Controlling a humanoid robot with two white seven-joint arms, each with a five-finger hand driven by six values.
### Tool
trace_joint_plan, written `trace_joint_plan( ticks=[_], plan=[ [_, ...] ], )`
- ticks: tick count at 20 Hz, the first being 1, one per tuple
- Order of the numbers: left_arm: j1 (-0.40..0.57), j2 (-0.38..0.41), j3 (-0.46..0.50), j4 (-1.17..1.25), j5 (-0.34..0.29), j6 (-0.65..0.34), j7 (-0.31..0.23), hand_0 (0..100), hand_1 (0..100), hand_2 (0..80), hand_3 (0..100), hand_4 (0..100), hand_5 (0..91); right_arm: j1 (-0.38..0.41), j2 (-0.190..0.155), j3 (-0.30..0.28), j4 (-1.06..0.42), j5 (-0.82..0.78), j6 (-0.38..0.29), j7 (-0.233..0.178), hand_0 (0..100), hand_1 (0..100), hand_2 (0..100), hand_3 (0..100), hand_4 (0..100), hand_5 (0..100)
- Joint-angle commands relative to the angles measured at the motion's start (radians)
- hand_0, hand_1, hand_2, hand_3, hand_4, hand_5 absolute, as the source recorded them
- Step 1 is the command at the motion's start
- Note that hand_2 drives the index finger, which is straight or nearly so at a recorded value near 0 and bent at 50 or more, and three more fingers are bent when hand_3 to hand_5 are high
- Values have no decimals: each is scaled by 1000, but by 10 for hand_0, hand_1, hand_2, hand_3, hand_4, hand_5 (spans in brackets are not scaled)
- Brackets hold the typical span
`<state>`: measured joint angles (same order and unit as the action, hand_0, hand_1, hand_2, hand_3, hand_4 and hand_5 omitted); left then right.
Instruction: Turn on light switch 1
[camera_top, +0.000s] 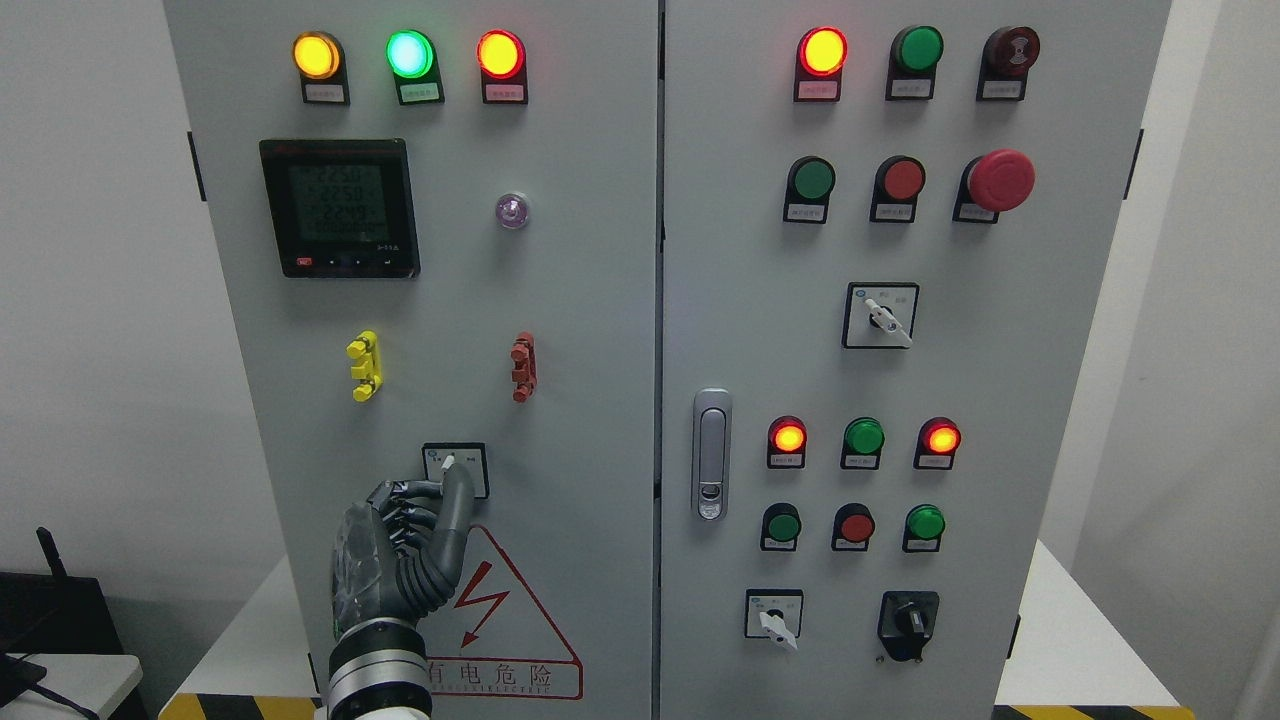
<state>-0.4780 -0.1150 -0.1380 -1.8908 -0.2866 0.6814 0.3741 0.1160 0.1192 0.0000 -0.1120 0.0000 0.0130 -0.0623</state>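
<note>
A small rotary selector switch (452, 461) on a white square plate sits low on the left door of the grey electrical cabinet (600, 330). Its white pointer tip shows, tilted toward the upper left. My left hand (440, 488), dark grey with jointed fingers, comes up from the bottom edge to this switch. The thumb (458, 500) lies over the knob's lower part and the curled fingers (408, 496) press in from the left, so the hand pinches the knob. The rest of the knob is hidden behind the thumb. No right arm shows.
A red lightning warning sign (500, 610) lies just below the switch. Above it are a yellow clip (364, 365), a red clip (523, 367) and a digital meter (340, 208). The right door has a latch handle (711, 455), more selector switches (880, 315) (773, 614) and a red emergency button (1000, 180).
</note>
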Motion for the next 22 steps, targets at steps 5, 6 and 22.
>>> trace_joint_plan(
  ticks=[5,6,22],
  plan=[
    [-14,0,0,9,0,14,-1,325,344,486,777,870,875,1,-1,17,0,-25,-1,-1,120,389,0,0,0,0],
    [-14,-2,0,9,0,14,-1,326,345,486,778,870,875,1,-1,17,0,-25,1,-1,120,389,0,0,0,0],
    [-14,-2,0,10,-2,15,-1,389,349,487,779,868,873,1,0,17,0,-25,1,-1,120,389,0,0,0,0]
  ],
)
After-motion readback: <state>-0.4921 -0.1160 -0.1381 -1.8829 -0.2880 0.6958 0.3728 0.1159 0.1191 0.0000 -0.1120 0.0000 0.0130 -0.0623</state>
